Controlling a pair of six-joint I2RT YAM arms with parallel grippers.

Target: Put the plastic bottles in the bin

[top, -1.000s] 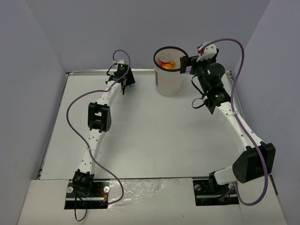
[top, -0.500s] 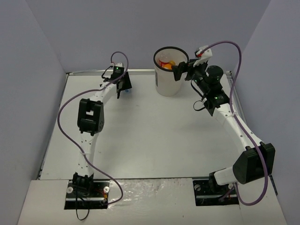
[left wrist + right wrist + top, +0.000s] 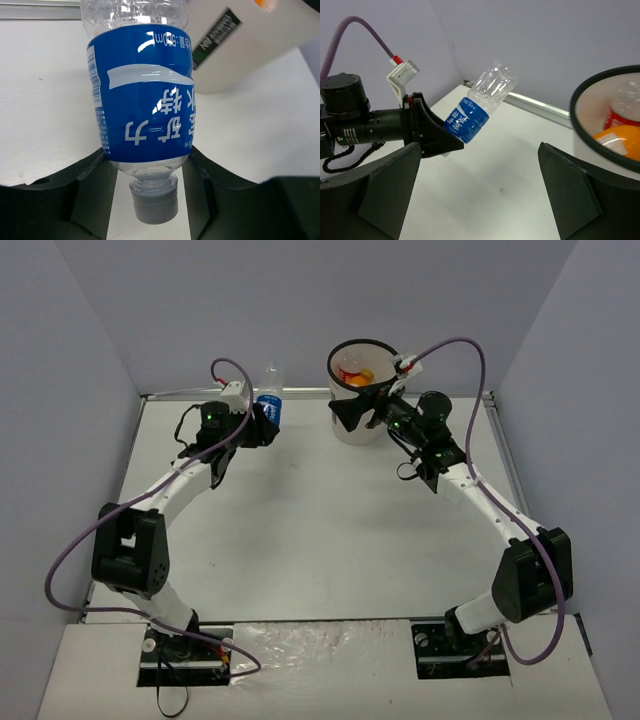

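The left hand (image 3: 147, 167) is clamped on the blue-label bottle (image 3: 142, 100) low on its body, just above the neck. The grey cap points back toward the wrist and the clear base sticks out ahead, tilted upward and seemingly off the table (image 3: 320, 530). That grip is the main worry: the fingers pinch thin, curved plastic near one end, so most of the bottle hangs beyond them, and a quick swing could make it pivot or slide free before it reaches the bin (image 3: 365, 432), which stands to the right, well apart from the bottle. The protruding base could also clip the bin's black rim if the approach comes in too low, knocking the bottle loose or nudging the bin. The right hand (image 3: 477, 190) has its fingers wide apart and empty, and sits just beside the bin on the side facing the left arm. The two arms could therefore meet if it is not drawn clear. An orange bottle (image 3: 620, 142) and a red-label bottle (image 3: 620, 117) lie inside already, so a release from too far out might bounce off the rim instead of dropping in.
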